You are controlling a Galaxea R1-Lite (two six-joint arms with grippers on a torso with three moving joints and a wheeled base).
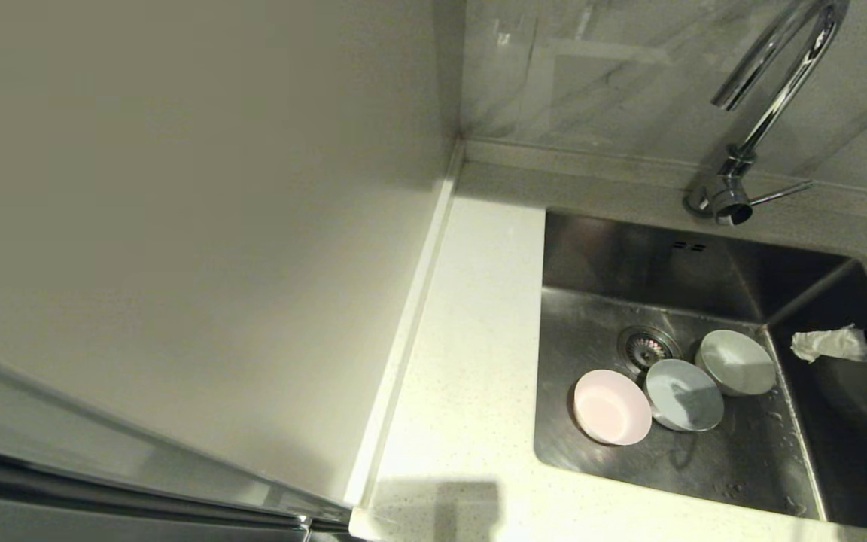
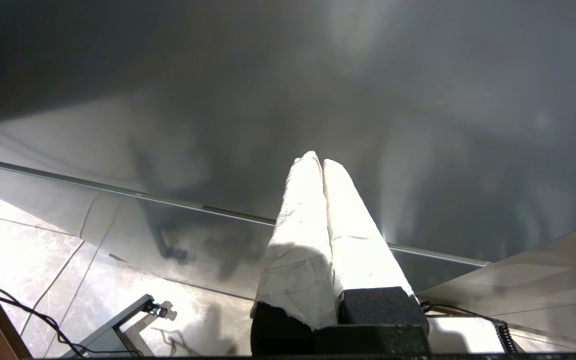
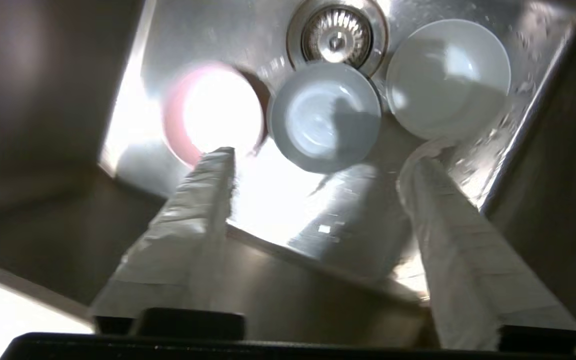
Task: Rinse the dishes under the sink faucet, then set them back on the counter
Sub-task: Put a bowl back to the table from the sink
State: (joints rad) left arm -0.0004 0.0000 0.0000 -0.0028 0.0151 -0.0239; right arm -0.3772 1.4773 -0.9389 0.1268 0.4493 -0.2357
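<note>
Three dishes lie in the sink [image 1: 629, 260] beside the drain [image 1: 646, 346]: a pink bowl [image 1: 612, 406], a pale blue bowl [image 1: 683, 395] and a white bowl [image 1: 737, 362]. The chrome sink faucet [image 1: 772, 83] arches over the back ledge, and no water shows. My right gripper [image 1: 832, 345] hovers above the basin's right side, open and empty. In the right wrist view its wrapped fingers [image 3: 218, 160] spread wide around the blue bowl [image 3: 324, 117], well above it, with the pink bowl [image 3: 213, 112] and white bowl [image 3: 448, 77] to either side. My left gripper [image 2: 318, 162] is shut and parked low.
The speckled white counter [image 1: 471, 361] runs along the sink's left and front. A cream wall panel [image 1: 177, 226] rises at its left. The faucet's thin lever [image 1: 780, 193] sticks out to the right. The left wrist view shows a dark cabinet front and floor tiles [image 2: 28, 250].
</note>
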